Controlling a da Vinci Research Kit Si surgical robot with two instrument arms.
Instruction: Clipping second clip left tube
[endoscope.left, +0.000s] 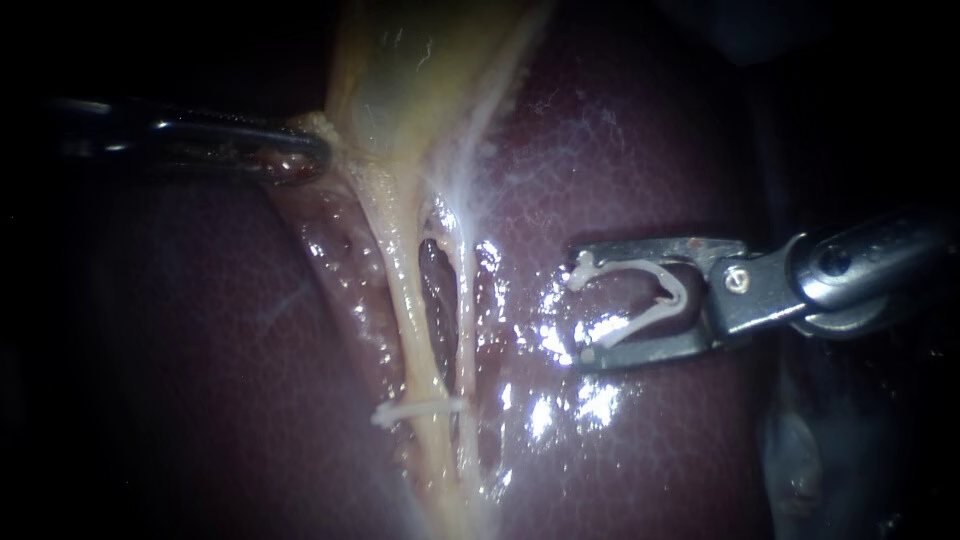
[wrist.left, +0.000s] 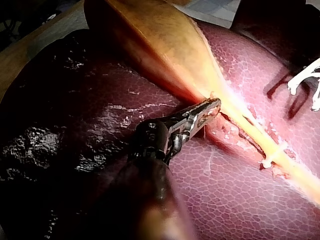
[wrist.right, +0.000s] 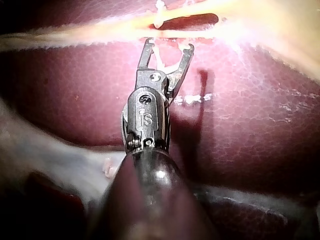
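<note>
Nearest the endoscope: right instrument (endoscope.left: 582, 308), a grey metal shaft coming in from the right, poised over the wet, dark red-brown liver (endoscope.left: 200, 380). Its jaws stand wide and carry a white plastic loaded clip (endoscope.left: 630, 266). Both clip legs lie against the jaw faces, and the clip's mouth gapes towards the tubes. The right wrist view agrees, with the clip splayed between the jaws and pale tube tissue just ahead of the tips.

Left instrument (endoscope.left: 318, 150), a dark slender shaft from the left. Its jaws are closed narrow on the lower edge of the yellow-green gallbladder (endoscope.left: 420, 70), where it tapers. The left wrist view shows the same pinch, with the tissue drawn taut.

Two pale cream strands run down from the taper. The thicker is the left tube (endoscope.left: 408, 300), the thinner the right tube (endoscope.left: 466, 320), and a dark slit shows between them.

Progress: one white seated clip (endoscope.left: 415, 409) lies across the left tube, low down. Its far end reaches towards the right tube, and I cannot tell whether it touches. The second clip is not yet on. The loaded clip hangs beside the tubes, clear of both, with liver showing between.

Left to do, as I judge it:
- Carry the open clip up to the right tube without snagging it.
- Straddle the right tube only, somewhere between the seated clip and the gallbladder.
- Close the clip.

Main risk is catching both tubes in one bite.

Containers: none in any view.
</note>
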